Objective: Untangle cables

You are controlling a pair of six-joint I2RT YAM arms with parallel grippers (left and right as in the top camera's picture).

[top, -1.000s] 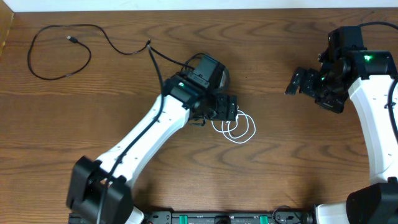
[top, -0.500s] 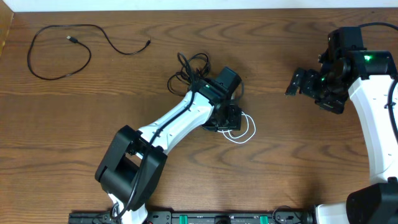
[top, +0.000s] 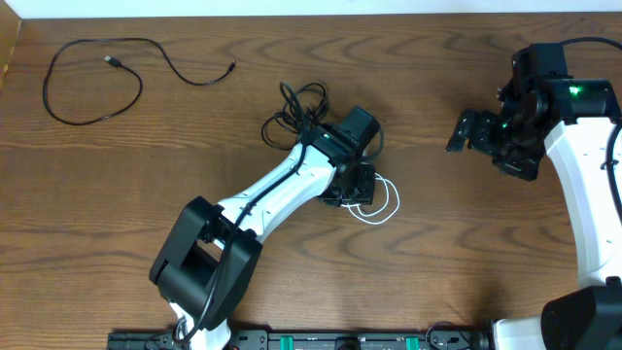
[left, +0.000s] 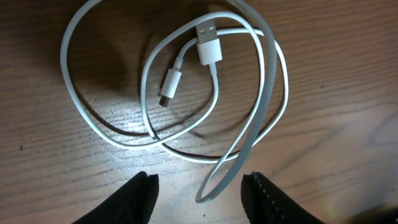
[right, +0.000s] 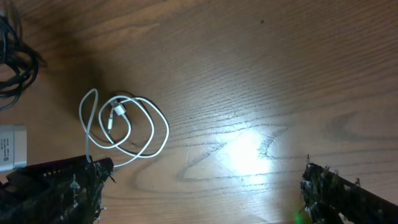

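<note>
Open room: the table (top: 466,262) is bare wood from 3 through 6 o'clock, and along the 7–9 o'clock side past the left arm (top: 282,190). A white strip (top: 292,8) runs along the 12 o'clock edge, and a table edge shows at the 10 o'clock corner. The loose black cable (top: 97,78) lies spread out at 10 o'clock, near that corner and well apart from everything else. The black tangle (top: 299,109) sits just 11 o'clock of table centre, touching the left arm's wrist end. The white cable (top: 377,202) is coiled flat near centre, at 4 o'clock of the left gripper (top: 358,185) and partly under it. The right gripper (top: 466,129) is at 2 o'clock, well clear of all cables. From overhead the left jaw state is hidden. The left wrist view shows the left gripper (left: 199,186) spread, with one loop of the white cable (left: 267,81) lying between the fingertips (left: 140,193), not pinched. That view also shows the big plug (left: 208,46) and small plug (left: 168,90) inside the coil, which are unreadable from above. The right wrist view has the right gripper (right: 202,186) spread wide with nothing in it, the white cable (right: 127,127) at 9 o'clock, the black tangle (right: 15,62) at the 10 o'clock frame edge, and lamp glare on the wood grain.
</note>
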